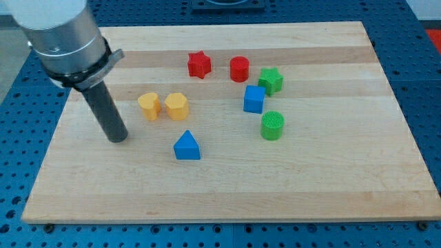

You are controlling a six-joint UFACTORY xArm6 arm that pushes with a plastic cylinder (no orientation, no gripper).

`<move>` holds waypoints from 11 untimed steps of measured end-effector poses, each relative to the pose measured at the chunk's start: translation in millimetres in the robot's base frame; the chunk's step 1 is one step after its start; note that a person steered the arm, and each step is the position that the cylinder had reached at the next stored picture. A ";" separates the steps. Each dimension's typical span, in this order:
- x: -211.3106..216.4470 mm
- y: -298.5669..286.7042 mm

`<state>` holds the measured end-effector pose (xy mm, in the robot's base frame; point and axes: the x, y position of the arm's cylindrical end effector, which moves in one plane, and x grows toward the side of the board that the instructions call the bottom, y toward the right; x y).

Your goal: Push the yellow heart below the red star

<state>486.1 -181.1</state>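
Note:
The yellow heart [149, 106] lies left of centre on the wooden board, touching or nearly touching a yellow hexagon [176, 106] on its right. The red star [199, 65] sits near the view's top, up and to the right of the heart. My tip [118, 137] rests on the board to the left of and slightly below the heart, a short gap away from it. The dark rod rises up-left to the grey arm body.
A red cylinder [239, 69] sits right of the star. A green star [271, 80], a blue cube [253, 100] and a green cylinder [273, 125] stand at the right. A blue triangle [187, 147] lies below the yellow hexagon. The board's [331, 186] left edge is near my tip.

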 end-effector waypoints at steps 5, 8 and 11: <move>-53.2 54.4; -91.7 10.1; -90.4 59.1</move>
